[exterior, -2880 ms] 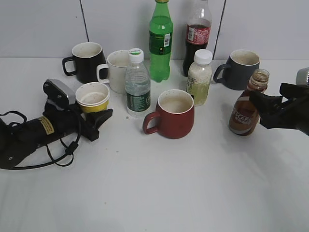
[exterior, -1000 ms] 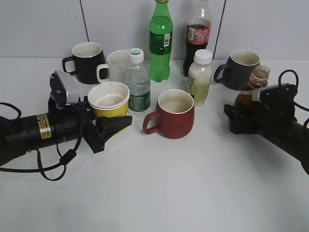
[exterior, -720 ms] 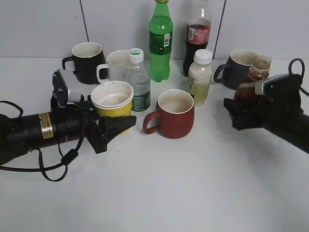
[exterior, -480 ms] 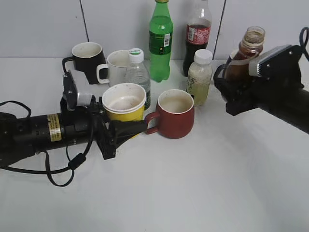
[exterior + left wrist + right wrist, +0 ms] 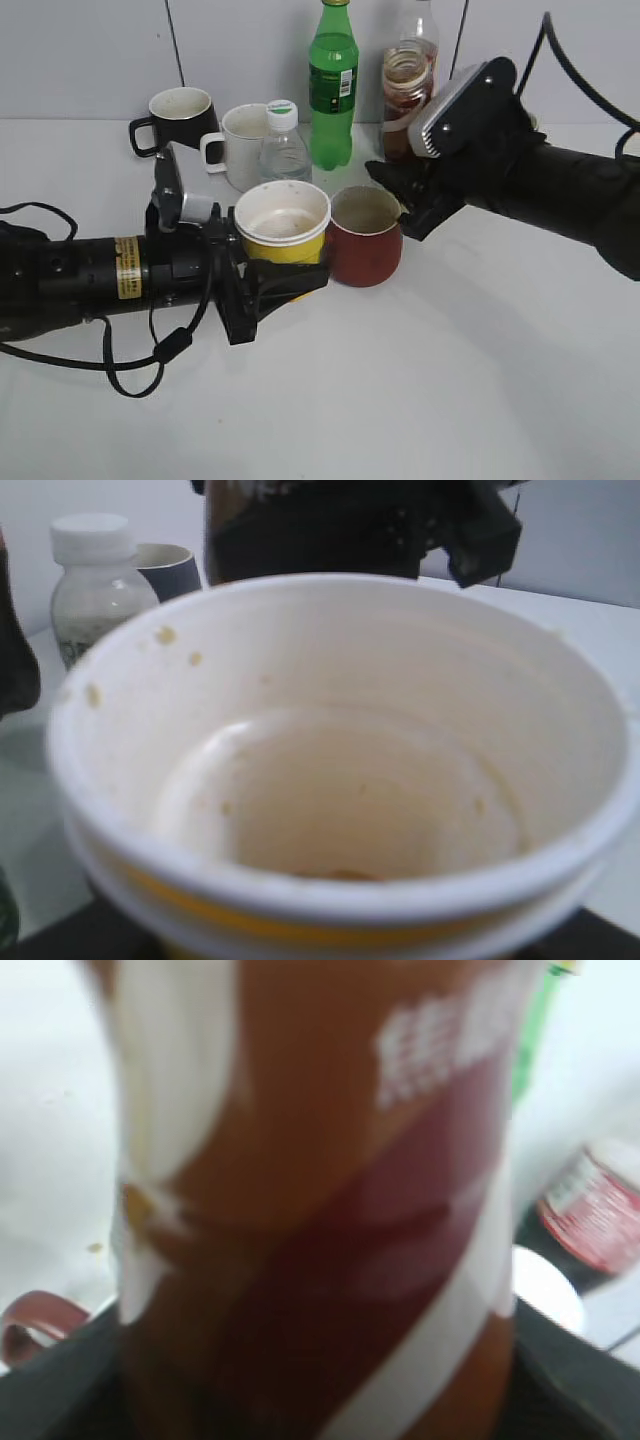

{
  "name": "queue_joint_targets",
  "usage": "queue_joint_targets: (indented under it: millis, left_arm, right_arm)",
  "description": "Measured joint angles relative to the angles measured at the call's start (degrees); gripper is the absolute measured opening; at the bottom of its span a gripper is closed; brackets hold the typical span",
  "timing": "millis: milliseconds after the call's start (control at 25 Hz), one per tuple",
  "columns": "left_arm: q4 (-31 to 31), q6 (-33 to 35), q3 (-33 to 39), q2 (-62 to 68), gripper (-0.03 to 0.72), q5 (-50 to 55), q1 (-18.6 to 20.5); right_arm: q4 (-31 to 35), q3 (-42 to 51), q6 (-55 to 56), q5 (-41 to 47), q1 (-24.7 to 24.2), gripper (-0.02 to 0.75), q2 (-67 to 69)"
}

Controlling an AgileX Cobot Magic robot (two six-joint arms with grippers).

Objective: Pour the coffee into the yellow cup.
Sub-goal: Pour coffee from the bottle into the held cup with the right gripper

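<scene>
The left tool [image 5: 275, 285] is closed around the lower body of the yellow cup [image 5: 282, 222] and holds it upright above the white worktop [image 5: 420, 380], just in front of and to the left of the red mug [image 5: 365, 235]. In the left wrist view the yellow cup [image 5: 340, 770] fills the frame; its white inside shows pale brown staining and a few specks on the wall near the rim. The right tool [image 5: 405, 195] is clamped on the body of the coffee [image 5: 405, 85], which is raised clear of the worktop behind and above the red mug, with its open glass neck uppermost and roughly upright. In the right wrist view the coffee [image 5: 320, 1200] appears very close and blurred, with brown, white and red label bands. Farther back stand the water bottle [image 5: 283, 145], the white mug [image 5: 240, 145], the black mug [image 5: 180, 115] and the green bottle [image 5: 333, 85], near the rear wall.
</scene>
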Motion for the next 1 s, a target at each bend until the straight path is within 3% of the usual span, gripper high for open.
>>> queue_joint_targets:
  millis: [400,1000]
  left_arm:
    - [0.62,-0.94,0.0,-0.49,0.43,0.31,-0.86]
    - [0.56,-0.98,-5.03,-1.7,0.429,5.27,-4.24]
  right_arm:
    - [-0.06,-4.53,-15.67,6.92,3.16,0.501,0.0]
    - [-0.06,-5.69,-33.91,5.83,3.16,0.501,0.0]
